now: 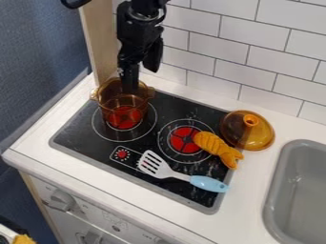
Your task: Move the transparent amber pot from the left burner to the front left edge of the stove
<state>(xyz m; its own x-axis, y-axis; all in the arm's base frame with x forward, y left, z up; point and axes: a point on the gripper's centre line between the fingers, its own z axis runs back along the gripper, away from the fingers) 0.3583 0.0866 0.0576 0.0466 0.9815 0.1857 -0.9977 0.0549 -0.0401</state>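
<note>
Black stovetop [77,138] with red burner circles, amber see-through pot [115,102] at 11 o'clock, matching amber lid [259,136] at 2. Fish [215,144]'s plain orange, spatula [155,165]'s white with a light blue handle [208,183], and the wall tiles [234,33] are white with grey grout lines.

On the stove [85,138], the gripper [129,88] hangs at the amber pot [125,101], with the spatula [175,174], toy fish [218,147] and amber lid [247,130] also at the stove.
</note>
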